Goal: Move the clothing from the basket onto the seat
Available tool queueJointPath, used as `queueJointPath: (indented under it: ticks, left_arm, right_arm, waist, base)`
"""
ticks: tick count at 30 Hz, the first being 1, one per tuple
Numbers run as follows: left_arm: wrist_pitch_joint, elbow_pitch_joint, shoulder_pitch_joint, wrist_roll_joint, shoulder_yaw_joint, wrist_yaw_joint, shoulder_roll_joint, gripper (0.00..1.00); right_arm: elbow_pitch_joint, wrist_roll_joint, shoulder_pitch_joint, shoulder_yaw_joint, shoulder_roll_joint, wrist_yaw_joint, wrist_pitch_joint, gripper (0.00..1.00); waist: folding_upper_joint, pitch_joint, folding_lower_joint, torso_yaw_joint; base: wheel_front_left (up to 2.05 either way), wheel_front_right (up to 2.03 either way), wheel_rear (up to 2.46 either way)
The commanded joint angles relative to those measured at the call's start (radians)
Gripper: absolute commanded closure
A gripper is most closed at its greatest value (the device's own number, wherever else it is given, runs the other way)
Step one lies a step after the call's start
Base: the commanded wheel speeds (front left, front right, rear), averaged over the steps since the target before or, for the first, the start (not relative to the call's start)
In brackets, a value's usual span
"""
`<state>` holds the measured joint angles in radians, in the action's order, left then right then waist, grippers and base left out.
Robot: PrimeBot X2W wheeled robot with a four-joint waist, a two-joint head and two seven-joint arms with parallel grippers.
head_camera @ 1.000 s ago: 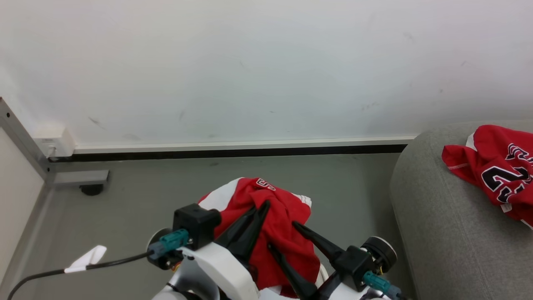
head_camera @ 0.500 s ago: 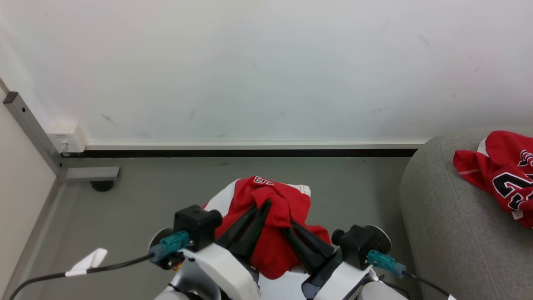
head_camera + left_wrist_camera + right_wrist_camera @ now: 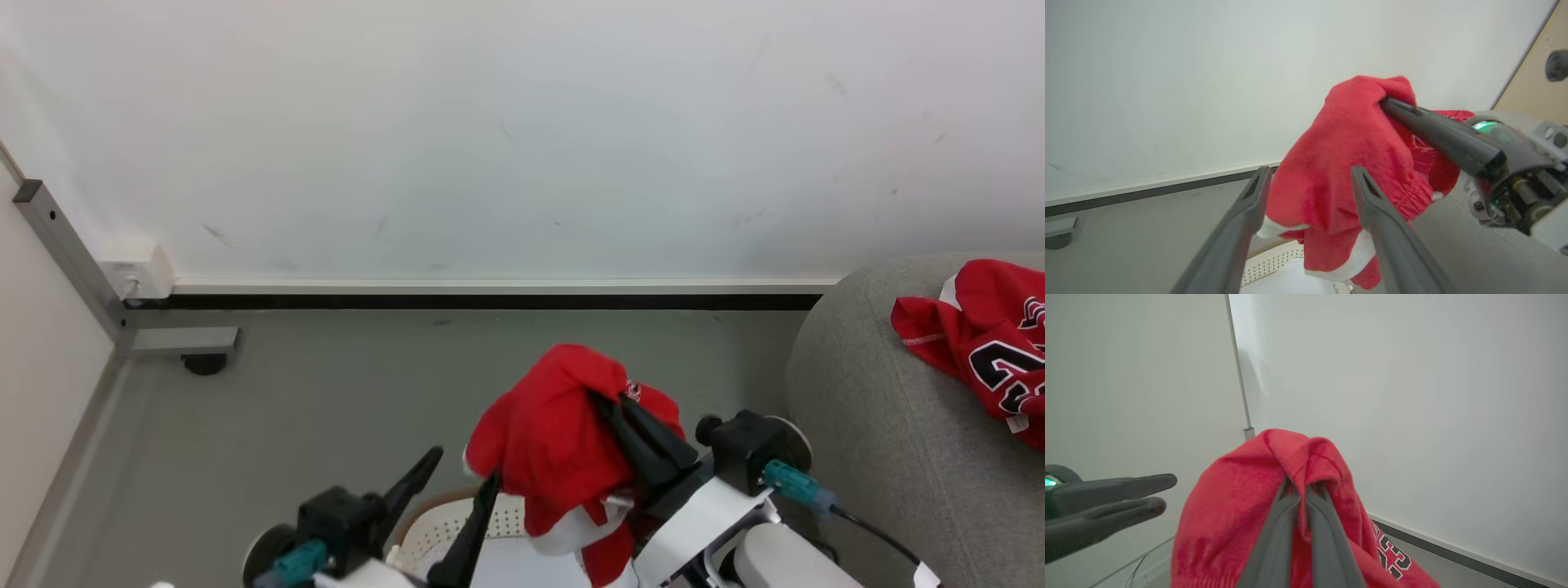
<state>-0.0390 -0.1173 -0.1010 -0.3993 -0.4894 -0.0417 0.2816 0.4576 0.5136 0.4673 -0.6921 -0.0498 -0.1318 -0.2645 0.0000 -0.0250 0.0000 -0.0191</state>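
Note:
A red garment with a white band hangs bunched above the basket, with my right gripper shut on its top fold. The right wrist view has both fingers pinched into the red cloth, and black numbers show lower down. My left gripper stands open just left of the cloth and holds nothing. In the left wrist view its gripper frames the garment without touching it. The red jersey with black numbers lies on the grey seat at the right.
A white wall with a black skirting strip runs across the back. At the left stands a metal frame post with a castor and a wall socket. Grey floor lies between the basket and the wall.
My left gripper has let go of the red garment, opened and dropped back to the lower left. My right gripper has shut on it and lifted it up and to the right.

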Motion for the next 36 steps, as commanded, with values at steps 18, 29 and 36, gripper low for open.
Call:
queueJointPath:
  ticks: [18, 29, 36]
  left_arm:
    - [0.119, 0.08, 0.031, -0.01, -0.019, 0.01, -0.021, 0.0]
    - [0.118, 0.072, -0.004, 0.006, -0.041, 0.014, -0.03, 0.0]
    - [0.097, 0.053, -0.076, 0.03, -0.069, 0.038, -0.035, 0.0]
  right_arm:
    - [-0.064, -0.105, 0.029, 0.183, -0.046, 0.002, 0.0, 1.0]
    - [-0.118, -0.116, 0.013, 0.217, -0.085, 0.002, 0.0, 1.0]
    - [-0.18, -0.103, 0.025, 0.306, -0.105, 0.002, 0.0, 1.0]
  waist:
    - [0.0, 0.043, 0.0, -0.196]
    - [0.0, 0.098, 0.0, -0.441]
    - [0.0, 0.201, 0.0, -0.513]
  base:
    - [0.0, 0.0, 0.0]
    - [0.0, 0.0, 0.0]
    - [0.0, 0.0, 0.0]
